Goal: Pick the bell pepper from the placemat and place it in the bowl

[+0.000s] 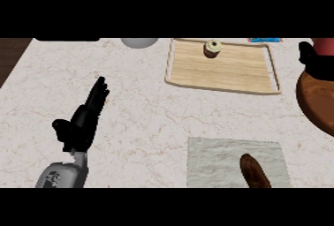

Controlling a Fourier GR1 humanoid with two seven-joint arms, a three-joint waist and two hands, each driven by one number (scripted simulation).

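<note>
A red bell pepper shows at the far right edge, partly hidden by my right hand, which curls round it. Hand and pepper are above the far rim of the dark brown wooden bowl, which the right edge cuts off. The pale grey placemat lies at the near right with a brown elongated object on it. My left hand rests open on the counter at the left, fingers straight and pointing away.
A wooden tray at the back centre carries a cupcake. A grey round object and a black object sit at the back edge. A blue item lies behind the tray.
</note>
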